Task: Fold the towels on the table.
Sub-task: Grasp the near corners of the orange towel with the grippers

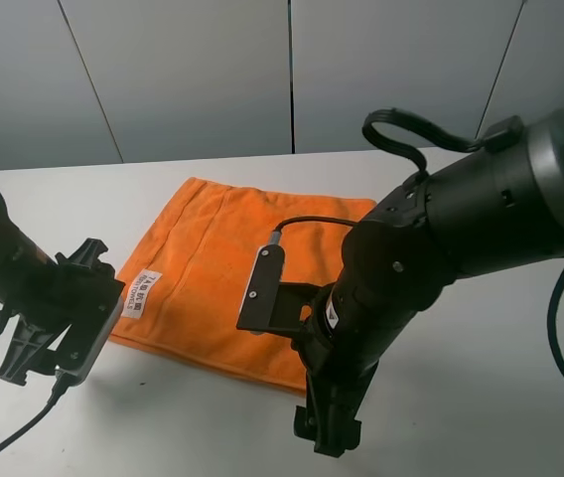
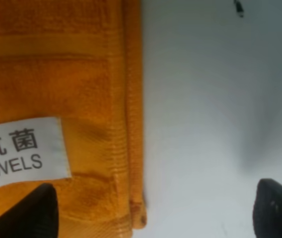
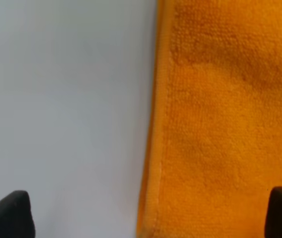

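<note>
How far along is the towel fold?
Done: the towel lies folded once on the table, label facing up.
In hand: the left claw is open over the towel's edge by the label, and the right claw is open over another stretch of edge. Neither grips cloth.
Left: grasp the edge, fold it over, release.
</note>
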Motion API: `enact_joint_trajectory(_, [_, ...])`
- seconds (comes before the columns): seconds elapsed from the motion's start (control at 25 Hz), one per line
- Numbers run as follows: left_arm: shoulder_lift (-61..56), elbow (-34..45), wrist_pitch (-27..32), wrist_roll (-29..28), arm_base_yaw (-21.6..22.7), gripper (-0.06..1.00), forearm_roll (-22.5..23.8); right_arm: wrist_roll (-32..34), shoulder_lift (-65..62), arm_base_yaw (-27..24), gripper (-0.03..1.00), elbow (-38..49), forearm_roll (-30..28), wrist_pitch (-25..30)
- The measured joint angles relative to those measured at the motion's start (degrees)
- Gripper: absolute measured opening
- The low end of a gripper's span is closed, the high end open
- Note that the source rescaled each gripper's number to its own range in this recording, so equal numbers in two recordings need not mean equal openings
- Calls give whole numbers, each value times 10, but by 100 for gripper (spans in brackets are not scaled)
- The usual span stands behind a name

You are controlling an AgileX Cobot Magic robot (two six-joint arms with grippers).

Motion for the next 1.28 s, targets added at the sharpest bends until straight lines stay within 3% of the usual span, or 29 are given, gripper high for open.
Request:
enact_joint_trajectory(0.28, [30,0,-13,0,0,100,-1,47,26,0,100,-1,-54,-4])
enact_joint_trajectory(1.28, [67,-11,-11,-1,0,100,-3,60,50,0,100,-6,-58,-15])
